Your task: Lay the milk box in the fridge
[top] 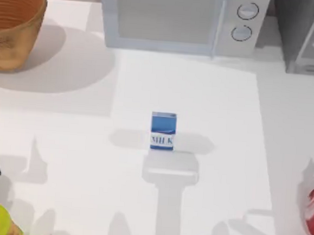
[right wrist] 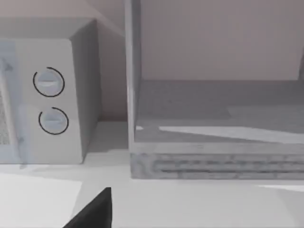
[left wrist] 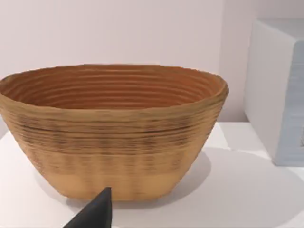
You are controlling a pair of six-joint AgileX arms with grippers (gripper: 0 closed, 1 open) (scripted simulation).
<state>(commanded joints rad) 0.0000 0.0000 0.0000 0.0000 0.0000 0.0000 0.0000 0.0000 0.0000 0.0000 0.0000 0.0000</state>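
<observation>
milk box: upright, mid-table (nothing touching it); fridge: far right corner; gripper finger spread: cannot tell.

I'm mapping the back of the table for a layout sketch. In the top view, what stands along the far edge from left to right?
Wicker basket → light grey microwave → dark grey fridge.

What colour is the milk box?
Blue with a white wavy band and "MILK" lettering, seen best in the top view: milk box.
</observation>
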